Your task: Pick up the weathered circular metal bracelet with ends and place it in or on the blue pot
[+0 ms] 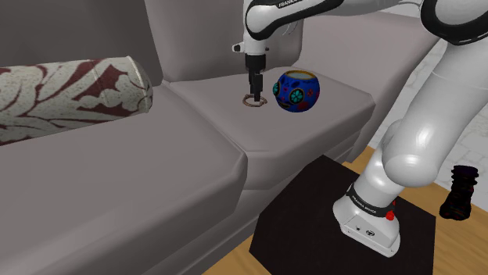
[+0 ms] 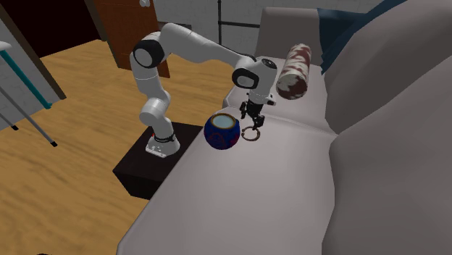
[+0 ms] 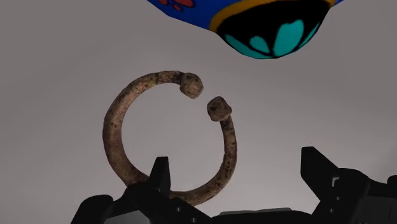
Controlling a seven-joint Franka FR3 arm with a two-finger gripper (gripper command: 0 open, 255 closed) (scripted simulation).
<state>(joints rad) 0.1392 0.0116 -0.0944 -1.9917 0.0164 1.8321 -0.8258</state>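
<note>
The bracelet (image 3: 111, 130) is a thin ring that looks like old metal, so I think it is hard and stiff and will not bend when it is pinched. It is probably light. The round bar could slip or roll between flat fingers, and it lies flat on a soft seat, so the fingers may have to press down a little into the seat to get around it. A good place to grab is the smooth curved part, away from the two knobby ends. It is brown and grey, rough and spotty like rust. It does not close all the way: there is a small gap with a lump on each end. It lies on the sofa seat (image 1: 344, 100), nearer the seat's front edge than its back edge. The blue pot (image 1: 297, 90) sits just beside it with a little bare seat between them. The pot is round, with bright dots and an open top. The gripper (image 3: 235, 159) is low over the bracelet with its fingers wide apart. It holds nothing. One side of the ring sits between the fingers.
</note>
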